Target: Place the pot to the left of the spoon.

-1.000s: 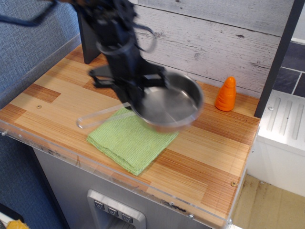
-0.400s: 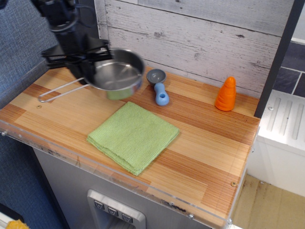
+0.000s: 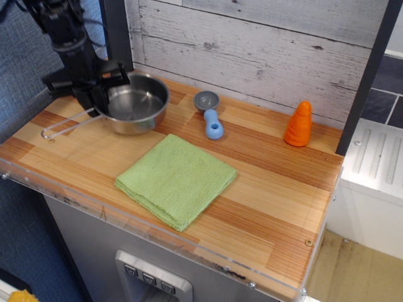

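Pot: the steel pot [image 3: 133,104] sits at the back left of the wooden counter [image 3: 277,189], its base down on or just above the boards; from here I cannot tell which. Its thin wire-loop handle runs out to the left, toward the counter's left edge.
Spoon: the little spoon [image 3: 210,114] lies just to the right of the pot, apart from it, grey bowl toward the wall and light-blue handle pointing to the front.
Gripper: the black gripper [image 3: 97,94] comes down from the upper left and meets the pot at its left rim, where the handle joins. Its fingers look clamped on that rim.
Cloth: a folded green cloth [image 3: 176,179] lies in front of the pot and spoon, touching neither.
Orange toy: an orange cone-shaped toy [image 3: 299,124] stands upright near the back right, well apart from the spoon.
Backdrop: a pale plank wall [image 3: 264,50] runs behind the counter.
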Controlling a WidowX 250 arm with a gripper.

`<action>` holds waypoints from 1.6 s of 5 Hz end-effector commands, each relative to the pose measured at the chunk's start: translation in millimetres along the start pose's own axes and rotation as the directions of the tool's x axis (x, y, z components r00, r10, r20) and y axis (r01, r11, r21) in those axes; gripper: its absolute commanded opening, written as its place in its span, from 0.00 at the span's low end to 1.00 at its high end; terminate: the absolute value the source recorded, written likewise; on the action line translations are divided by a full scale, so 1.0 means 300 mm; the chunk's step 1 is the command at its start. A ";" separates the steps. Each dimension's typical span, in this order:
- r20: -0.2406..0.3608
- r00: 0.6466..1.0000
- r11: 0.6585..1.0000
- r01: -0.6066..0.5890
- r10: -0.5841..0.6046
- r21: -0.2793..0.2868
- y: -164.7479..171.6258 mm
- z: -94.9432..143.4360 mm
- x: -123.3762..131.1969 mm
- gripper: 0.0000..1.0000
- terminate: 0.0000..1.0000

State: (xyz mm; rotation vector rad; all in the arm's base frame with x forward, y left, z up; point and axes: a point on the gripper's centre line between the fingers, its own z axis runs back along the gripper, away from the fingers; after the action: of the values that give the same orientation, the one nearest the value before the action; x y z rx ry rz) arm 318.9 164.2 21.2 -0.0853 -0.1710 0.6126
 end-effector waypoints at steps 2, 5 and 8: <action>0.034 0.997 0.994 -0.072 0.070 0.081 -0.047 -0.020 0.004 1.00 0.00; 0.044 0.995 0.992 -0.093 0.090 0.080 -0.050 0.025 -0.014 1.00 0.00; 0.136 0.986 0.990 -0.107 0.094 0.092 -0.058 0.179 0.012 1.00 0.00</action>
State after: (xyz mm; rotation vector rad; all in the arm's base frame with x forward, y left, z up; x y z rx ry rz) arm 325.6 151.9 52.6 0.0352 -0.1913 0.7280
